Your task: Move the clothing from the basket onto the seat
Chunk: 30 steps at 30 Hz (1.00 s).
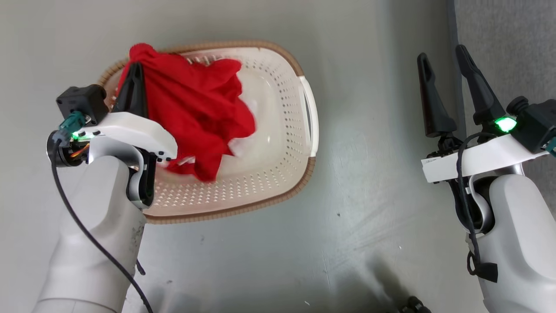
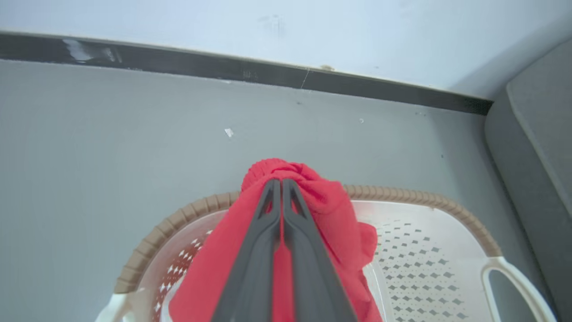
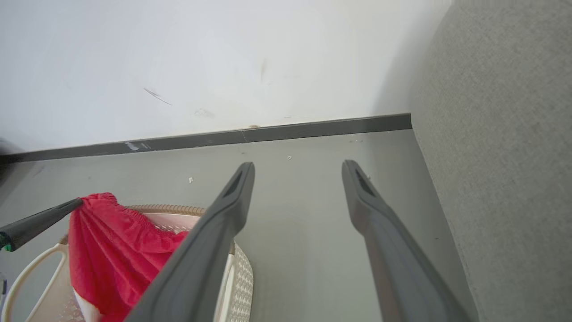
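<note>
left gripper [image 2: 281,182] clenched on red jersey [image 1: 195,104], cloth hanging into basket [image 1: 269,174]
right gripper [image 1: 442,54] spread wide, empty, beside grey sofa [image 1: 508,43]

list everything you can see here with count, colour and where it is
red soft fabric jersey: 1, red with some white, hanging from the left hand down into the basket
oval cream perforated plastic basket: 1, cream with a brown woven-look rim, on the floor
grey fabric sofa: 1, grey, on the robot's right
smooth grey floor: 1, grey, under the basket
plain white wall: 1, white, beyond the basket
dark skirting strip: 1, dark grey, along the foot of the wall
left hand: 1, dark fingers, shut on the jersey's top
right hand: 1, dark fingers, open and empty, beside the sofa
</note>
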{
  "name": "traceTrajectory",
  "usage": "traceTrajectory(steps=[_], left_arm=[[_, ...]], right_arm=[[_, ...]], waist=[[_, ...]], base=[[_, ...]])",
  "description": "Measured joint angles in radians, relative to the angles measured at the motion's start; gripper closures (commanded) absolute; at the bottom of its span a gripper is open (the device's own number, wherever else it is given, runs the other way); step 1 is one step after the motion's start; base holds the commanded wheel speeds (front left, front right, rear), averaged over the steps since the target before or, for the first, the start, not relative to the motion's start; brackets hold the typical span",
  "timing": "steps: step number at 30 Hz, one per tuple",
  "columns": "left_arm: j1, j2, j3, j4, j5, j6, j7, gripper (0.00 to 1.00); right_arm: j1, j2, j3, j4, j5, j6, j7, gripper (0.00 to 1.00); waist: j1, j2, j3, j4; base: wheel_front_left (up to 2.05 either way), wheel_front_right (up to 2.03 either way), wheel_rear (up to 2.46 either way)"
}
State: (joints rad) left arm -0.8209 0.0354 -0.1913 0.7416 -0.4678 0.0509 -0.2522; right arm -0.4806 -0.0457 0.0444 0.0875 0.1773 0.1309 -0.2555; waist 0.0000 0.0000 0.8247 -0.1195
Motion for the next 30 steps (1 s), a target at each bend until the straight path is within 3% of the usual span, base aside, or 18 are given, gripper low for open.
traceTrajectory(steps=[30], left_arm=[[0.405,-0.006,0.037,-0.359,-0.009,-0.02,0.0,1.0]], right_arm=[[0.193,0.0,-0.063,0.09,-0.012,0.0,0.0,0.0]], waist=[[0.0,0.0,-0.392,0.105]], base=[[0.0,0.0,0.0]])
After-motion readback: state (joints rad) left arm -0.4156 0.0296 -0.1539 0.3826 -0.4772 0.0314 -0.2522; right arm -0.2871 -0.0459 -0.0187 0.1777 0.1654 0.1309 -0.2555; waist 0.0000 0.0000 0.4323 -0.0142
